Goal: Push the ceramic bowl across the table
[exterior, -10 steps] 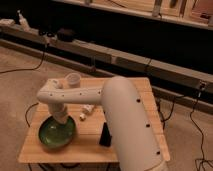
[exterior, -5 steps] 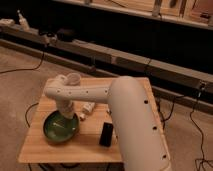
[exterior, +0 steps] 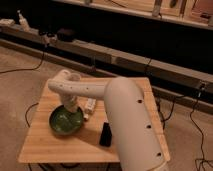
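Observation:
The ceramic bowl is a wide, glossy green dish with pale marks inside. It sits on the left half of the light wooden table. My white arm reaches in from the lower right, bends above the table's left side and points down. My gripper is at the bowl's far rim, touching it or just above it. A small translucent white cup stands behind the arm near the table's far edge, partly hidden.
A white oblong object lies just right of the bowl. A small black object stands near the table's middle front. Cables run over the carpet on both sides. A low dark ledge runs behind the table.
The arm's bend and the gripper have shifted right and toward the far side. The green bowl has moved with them, away from the front-left corner toward the table's middle.

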Action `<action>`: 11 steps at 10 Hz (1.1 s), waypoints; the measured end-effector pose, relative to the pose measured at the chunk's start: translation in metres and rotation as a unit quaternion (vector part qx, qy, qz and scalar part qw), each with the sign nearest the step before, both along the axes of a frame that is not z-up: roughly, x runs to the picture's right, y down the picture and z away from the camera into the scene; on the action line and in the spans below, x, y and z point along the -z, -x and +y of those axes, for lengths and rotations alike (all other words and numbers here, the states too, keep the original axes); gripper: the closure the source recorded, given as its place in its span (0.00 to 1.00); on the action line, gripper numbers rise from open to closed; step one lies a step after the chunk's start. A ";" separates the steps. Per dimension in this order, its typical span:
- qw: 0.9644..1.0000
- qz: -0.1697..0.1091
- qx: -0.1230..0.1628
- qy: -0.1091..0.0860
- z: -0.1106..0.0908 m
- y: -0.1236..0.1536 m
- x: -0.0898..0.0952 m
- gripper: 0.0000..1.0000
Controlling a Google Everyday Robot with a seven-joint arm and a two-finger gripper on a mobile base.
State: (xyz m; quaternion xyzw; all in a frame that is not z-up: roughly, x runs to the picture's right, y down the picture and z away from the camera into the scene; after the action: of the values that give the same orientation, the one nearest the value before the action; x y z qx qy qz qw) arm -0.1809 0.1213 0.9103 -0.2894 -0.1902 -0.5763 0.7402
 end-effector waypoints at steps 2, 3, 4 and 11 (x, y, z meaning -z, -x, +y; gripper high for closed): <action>1.000 -0.002 -0.003 -0.005 -0.018 -0.002 -0.011 1.00; 1.000 -0.008 -0.002 -0.008 -0.024 0.005 -0.016 1.00; 1.000 -0.016 -0.002 -0.011 -0.031 0.016 -0.020 1.00; 0.998 -0.059 -0.006 -0.033 -0.064 0.083 -0.030 1.00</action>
State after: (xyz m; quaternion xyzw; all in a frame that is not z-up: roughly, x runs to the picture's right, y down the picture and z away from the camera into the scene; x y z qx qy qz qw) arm -0.2638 0.0568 0.9403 -0.2292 -0.2156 -0.5940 0.7404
